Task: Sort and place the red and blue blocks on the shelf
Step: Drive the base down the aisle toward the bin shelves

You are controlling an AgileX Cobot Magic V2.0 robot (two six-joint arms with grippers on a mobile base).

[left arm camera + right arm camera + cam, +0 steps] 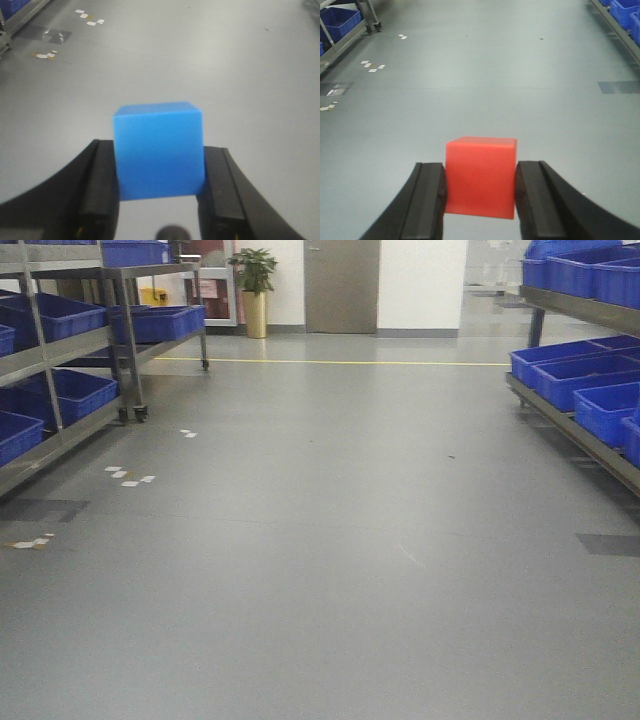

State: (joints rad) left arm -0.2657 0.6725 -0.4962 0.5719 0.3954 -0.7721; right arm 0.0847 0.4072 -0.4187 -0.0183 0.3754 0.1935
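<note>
Left fingers pinch the blue block; right fingers pinch the red block; blue bins fill shelf tiers

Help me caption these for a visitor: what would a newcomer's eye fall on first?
Two bright cubes fill the wrist views: a blue block clamped in the left pincer and a red block clamped in the right pincer. In the front view, blue bins line the shelves on both sides of a wide grey floor.
</note>
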